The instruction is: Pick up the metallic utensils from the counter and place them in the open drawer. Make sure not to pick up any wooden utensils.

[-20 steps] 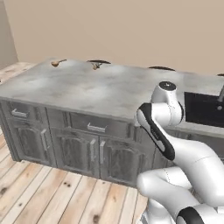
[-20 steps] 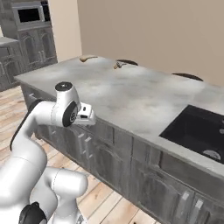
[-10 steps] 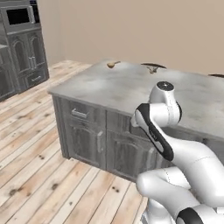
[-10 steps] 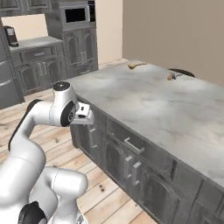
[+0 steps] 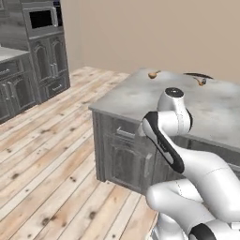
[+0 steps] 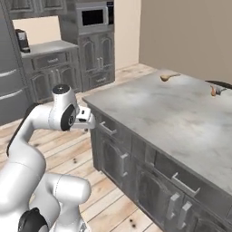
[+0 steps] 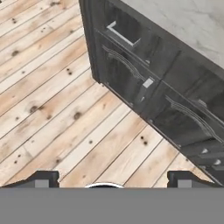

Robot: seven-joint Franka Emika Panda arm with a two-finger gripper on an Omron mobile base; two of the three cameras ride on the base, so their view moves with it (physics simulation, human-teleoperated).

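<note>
Right base view: a wooden spoon (image 6: 168, 77) lies at the counter's (image 6: 181, 118) far edge, another utensil (image 6: 215, 90) beside a dark curved thing half cut off at the frame, too small to identify. The gripper (image 7: 111, 178) hangs off the counter's corner over plank floor (image 7: 48, 109), fingertips (image 7: 43, 178) well apart, holding nothing.

The counter (image 6: 181, 113) is pale grey-white veined marble, smooth and faintly matt. Its cabinets (image 7: 144, 83) are dark grey panelled wood with small silver metal handles (image 7: 124, 33). The floor (image 5: 47, 159) is light knotty wooden planks. A far wooden spoon (image 6: 168, 77) looks orange-brown.
</note>
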